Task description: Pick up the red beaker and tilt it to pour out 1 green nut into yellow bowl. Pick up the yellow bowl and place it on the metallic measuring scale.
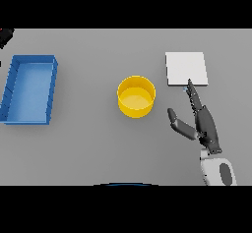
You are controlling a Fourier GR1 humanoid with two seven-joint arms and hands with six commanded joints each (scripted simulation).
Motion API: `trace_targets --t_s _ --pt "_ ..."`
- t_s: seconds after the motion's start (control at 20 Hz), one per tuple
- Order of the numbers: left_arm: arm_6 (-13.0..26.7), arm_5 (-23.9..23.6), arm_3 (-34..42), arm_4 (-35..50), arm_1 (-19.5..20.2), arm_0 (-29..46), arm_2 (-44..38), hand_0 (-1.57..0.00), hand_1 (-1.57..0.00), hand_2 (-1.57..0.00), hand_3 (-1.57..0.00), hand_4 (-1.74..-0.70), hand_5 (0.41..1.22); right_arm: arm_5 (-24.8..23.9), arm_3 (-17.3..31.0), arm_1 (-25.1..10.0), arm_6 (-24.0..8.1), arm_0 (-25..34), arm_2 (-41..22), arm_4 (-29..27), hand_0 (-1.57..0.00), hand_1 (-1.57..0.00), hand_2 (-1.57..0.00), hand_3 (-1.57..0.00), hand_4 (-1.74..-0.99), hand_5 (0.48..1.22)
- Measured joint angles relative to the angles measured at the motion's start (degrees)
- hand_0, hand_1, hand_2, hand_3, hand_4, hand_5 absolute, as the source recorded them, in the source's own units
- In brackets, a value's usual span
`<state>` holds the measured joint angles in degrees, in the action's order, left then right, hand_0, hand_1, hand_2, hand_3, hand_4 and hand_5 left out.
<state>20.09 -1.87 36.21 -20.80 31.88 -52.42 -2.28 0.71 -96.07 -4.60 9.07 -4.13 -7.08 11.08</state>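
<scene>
Bowl (136, 96), upright and ungripped, sits left of the right hand (204, 124), whose straight fingers (193, 93) touch the near edge of the scale (186, 68), thumb spread toward the bowl. No beaker or nut is visible. Risk: closing from this offset would miss or topple the bowl, and the fingers could nudge the scale.

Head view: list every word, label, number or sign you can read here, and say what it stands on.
None can be read. The metallic measuring scale shows a plain pale top with no digits or display. The yellow bowl and the blue tray carry no markings. The right hand and its white forearm bear no label. The red-and-dark thing at the upper left edge is cut off.
</scene>
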Motion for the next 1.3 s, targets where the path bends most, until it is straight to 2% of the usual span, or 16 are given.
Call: trace_targets --t_s 0.1,0.2,0.25,0.3,0.4,0.45,0.5,0.55,0.6,0.65,0.7,0.8,0.95,1.15,1.25,1.3 --pt "0.79 -1.11 7.95 2.34 -1.30 8.13 -0.45 -1.57 -1.57 -1.57 -1.57 -1.74 1.221 0.32 -0.48 -0.71 0.57 -0.59 0.39 -0.39 0.00 0.00 0.00 0.00 -1.166 0.676" --pt "3.61 -1.86 14.23 3.42 -1.91 12.99 -0.76 -1.57 -1.57 -1.57 -1.57 -1.74 1.151 0.35 -0.39 -1.37 0.10 -0.56 0.59 -0.06 0.00 0.00 0.00 0.00 -1.174 0.676" --pt "4.57 -2.33 16.75 3.81 -2.88 14.86 -0.40 -1.57 -1.57 -1.57 -1.57 -1.74 1.098 0.18 0.24 -0.71 -0.87 0.28 0.32 0.06 0.00 0.00 0.00 0.00 -1.171 0.677" --pt "5.89 -2.62 18.64 4.23 -2.90 16.54 -0.70 -1.57 -1.57 -1.57 -1.57 -1.74 1.050 0.31 -0.25 -0.96 0.82 -0.79 0.41 -0.12 0.00 0.00 0.00 0.00 -1.167 0.675" --pt "7.93 -3.63 22.04 4.39 -3.68 19.30 -0.52 -1.57 -1.57 -1.57 -1.57 -1.74 0.925 0.20 0.04 -0.69 0.39 -0.76 0.28 0.03 0.00 0.00 0.00 0.00 -1.157 0.671" --pt "8.95 -3.61 23.53 4.79 -3.73 20.49 -0.66 -1.57 -1.57 -1.57 -1.57 -1.66 0.868 0.44 -0.49 -1.09 0.27 -0.54 0.47 -0.28 0.00 0.00 0.00 0.00 -1.155 0.669" --pt "11.06 -2.94 25.22 5.34 -3.58 21.24 -0.88 -1.57 -1.57 -1.53 -1.53 -1.52 0.818 0.45 -0.06 -0.68 -0.60 -0.17 0.36 -0.40 0.00 0.00 0.00 0.00 -1.155 0.670" --pt "11.66 -1.72 26.22 5.67 -3.08 21.50 -0.87 -1.47 -1.34 -1.28 -1.32 -1.37 0.774 0.44 -0.06 -0.31 -0.50 0.01 0.19 -0.50 0.00 0.00 0.00 0.00 -1.153 0.670" --pt "9.52 0.98 28.20 6.82 -2.71 22.44 -0.26 -1.17 -1.07 -1.02 -1.05 -1.23 0.737 0.35 0.18 -0.45 -0.52 -0.12 0.39 -0.49 0.00 0.00 0.00 0.00 -1.151 0.670" --pt "9.38 3.50 30.22 8.63 -2.47 23.43 -0.28 -0.94 -0.86 -0.82 -0.84 -1.13 0.705 0.28 0.52 -0.82 -1.09 0.69 0.78 -0.55 0.00 0.00 0.00 0.00 -1.149 0.670" --pt "9.60 5.79 31.46 10.82 -2.47 24.28 -0.68 -0.75 -0.69 -0.65 -0.67 -1.05 0.683 0.38 -0.13 -0.74 0.33 -0.44 0.30 -0.23 0.00 0.00 0.00 0.00 -1.150 0.671" --pt "10.89 9.39 32.51 13.02 -1.75 24.95 -0.78 -0.48 -0.44 -0.42 -0.43 -0.92 0.651 0.38 0.12 -0.92 0.17 -0.43 0.77 -0.68 0.00 0.00 0.00 0.00 -1.155 0.670" --pt "12.26 11.60 31.37 10.58 -0.21 24.79 1.39 -0.25 -0.22 -0.21 -0.22 -0.83 0.627 0.05 0.24 -0.52 0.30 -0.12 0.38 -0.16 0.00 0.00 0.00 0.00 -1.156 0.665" --pt "11.45 10.05 29.33 7.35 -0.40 24.18 3.10 -0.10 -0.09 -0.09 -0.09 -0.78 0.631 -0.80 -0.25 -1.02 0.42 -0.37 0.19 1.35 0.00 0.00 0.00 0.00 -1.154 0.657" --pt "9.31 9.33 29.61 7.37 -0.66 23.78 2.99 -0.06 -0.06 -0.06 -0.06 -0.78 0.633 -1.32 0.00 -0.58 -2.00 0.23 -0.28 2.31 0.00 0.00 0.00 0.00 -1.131 0.631" --pt "8.49 8.82 30.35 7.65 -0.76 24.18 2.70 -0.05 -0.05 -0.04 -0.05 -0.78 0.635 -2.37 0.28 -1.04 -3.85 0.42 -0.77 4.69 0.00 0.00 0.00 0.00 -1.115 0.638"
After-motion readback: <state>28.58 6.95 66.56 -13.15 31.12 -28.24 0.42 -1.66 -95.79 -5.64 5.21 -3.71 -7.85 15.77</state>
